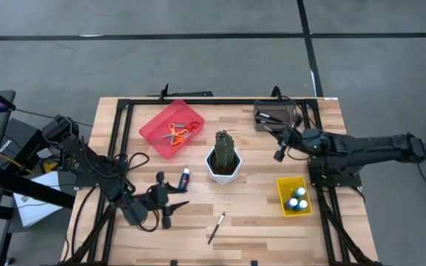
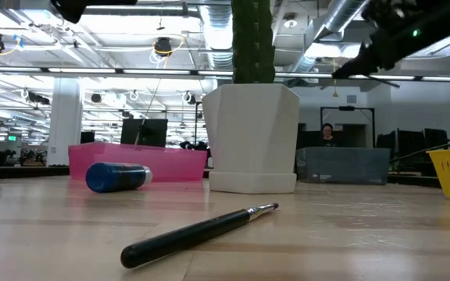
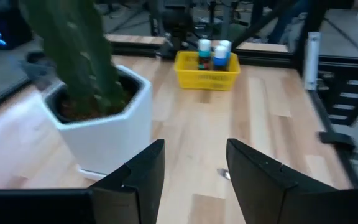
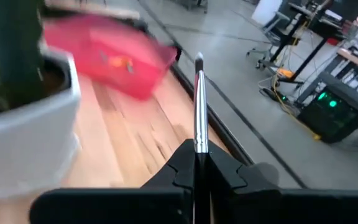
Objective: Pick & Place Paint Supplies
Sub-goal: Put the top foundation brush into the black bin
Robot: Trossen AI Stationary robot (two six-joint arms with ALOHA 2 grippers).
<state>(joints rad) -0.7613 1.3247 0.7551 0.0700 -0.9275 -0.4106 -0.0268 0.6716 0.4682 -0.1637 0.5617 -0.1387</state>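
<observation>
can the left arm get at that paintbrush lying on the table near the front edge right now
Probably yes. The left gripper is open and empty, raised well above the table, and the paintbrush lies close beside it on bare wood with nothing between them. The cactus pot stands farther back, out of the way.

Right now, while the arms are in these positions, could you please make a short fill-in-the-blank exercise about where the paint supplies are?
1. The orange-handled scissors lie inside the ____ tray.
2. The right gripper is shut on a ____.
3. The upright paint bottles stand in the ____ bin.
4. One blue paint bottle lies on the table beside the white pot of the ____.

Missing words: red; paintbrush; yellow; cactus
</observation>
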